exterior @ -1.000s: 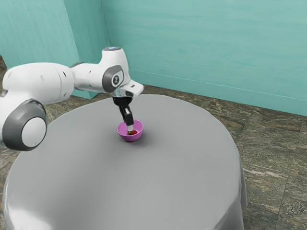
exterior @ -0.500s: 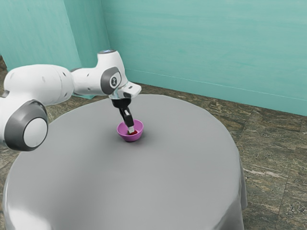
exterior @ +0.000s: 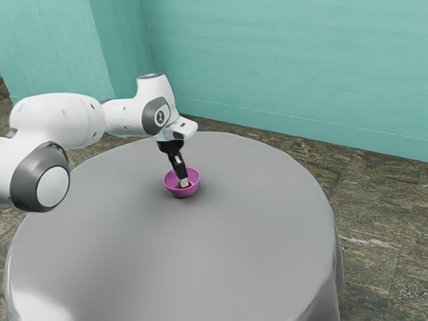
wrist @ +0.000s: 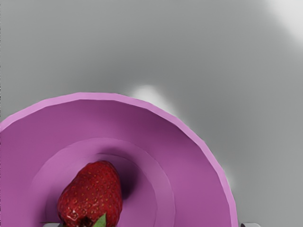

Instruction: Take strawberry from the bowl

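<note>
A glossy red, seed-dotted strawberry [wrist: 92,191] with a green leaf [wrist: 100,221] lies inside a purple-pink bowl [wrist: 196,175]. Its rounded end points away from the open gripper [exterior: 184,182], long axis roughly crosswise to the fingertips' spread.

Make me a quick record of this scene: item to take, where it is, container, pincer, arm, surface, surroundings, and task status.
Item: red strawberry with some green leaf
Location: on the bottom of the bowl
Container: round, pink-purple, upright
Pincer: open, tips lowered into the bowl by the strawberry
Arm: white and grey, reaching in from the exterior view's left
Surface: round table with a grey covering
Surroundings: teal walls, brown stone-look floor
Task status: strawberry not yet taken out
</note>
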`<state>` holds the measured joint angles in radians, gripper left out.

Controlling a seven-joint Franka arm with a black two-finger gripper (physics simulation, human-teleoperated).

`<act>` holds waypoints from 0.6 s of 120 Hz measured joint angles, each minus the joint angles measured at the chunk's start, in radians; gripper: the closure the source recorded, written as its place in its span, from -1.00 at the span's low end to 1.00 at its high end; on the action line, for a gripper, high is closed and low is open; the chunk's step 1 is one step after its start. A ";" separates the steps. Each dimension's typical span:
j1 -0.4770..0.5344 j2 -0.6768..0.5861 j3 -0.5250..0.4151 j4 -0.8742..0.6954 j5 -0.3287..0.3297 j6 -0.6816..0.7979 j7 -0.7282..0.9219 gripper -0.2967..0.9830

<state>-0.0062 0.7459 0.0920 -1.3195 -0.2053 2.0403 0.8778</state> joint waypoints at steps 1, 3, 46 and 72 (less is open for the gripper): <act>0.000 0.000 0.000 0.000 0.000 0.001 0.000 -0.20; 0.000 0.001 0.000 0.001 0.000 0.002 0.001 -0.20; 0.003 0.023 -0.001 0.019 0.000 0.032 0.010 -0.04; 0.010 0.028 -0.001 0.019 -0.001 0.039 0.014 0.03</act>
<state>0.0033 0.7742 0.0905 -1.3006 -0.2063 2.0794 0.8917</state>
